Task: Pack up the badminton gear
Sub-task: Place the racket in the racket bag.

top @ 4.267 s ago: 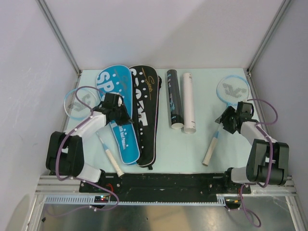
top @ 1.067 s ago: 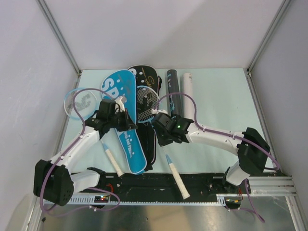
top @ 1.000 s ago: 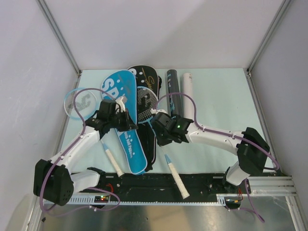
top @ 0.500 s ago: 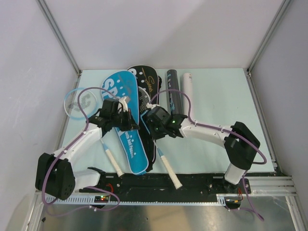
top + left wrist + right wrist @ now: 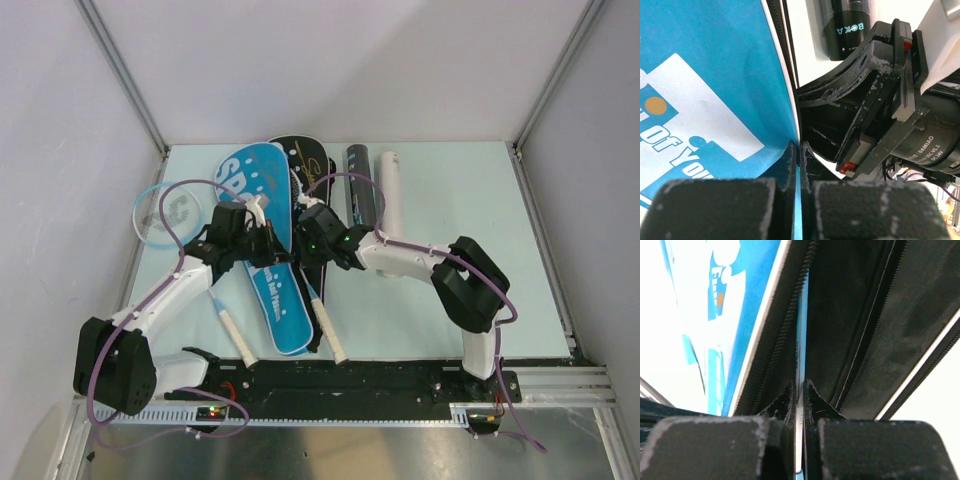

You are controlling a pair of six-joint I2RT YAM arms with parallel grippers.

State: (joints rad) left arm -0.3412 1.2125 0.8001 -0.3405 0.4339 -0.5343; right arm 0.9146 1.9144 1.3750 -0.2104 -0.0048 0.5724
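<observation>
My left gripper [image 5: 264, 246] [image 5: 800, 150] is shut on the right edge of the blue SPORT cover [image 5: 262, 262] [image 5: 705, 75], holding that edge up. Right beside it, my right gripper [image 5: 304, 247] [image 5: 801, 390] is shut on the thin shaft of a racket [image 5: 318, 305] [image 5: 801, 340]. The racket's head is hidden between the blue cover [image 5: 725, 300] and the black cover [image 5: 311, 167] [image 5: 860, 315]. Its pale handle [image 5: 331, 340] points toward the near edge. A second racket [image 5: 168, 211] lies at the left, partly under my left arm.
A black tube [image 5: 361, 188] [image 5: 846, 25] and a white tube [image 5: 389, 190] lie side by side behind my right arm. The cell's walls and metal posts close in the table on three sides. The arms' base rail [image 5: 350, 375] runs along the near edge.
My right gripper has carried the racket left, so its head has slid in between the two covers. My left gripper has kept its hold on the blue cover's edge.
</observation>
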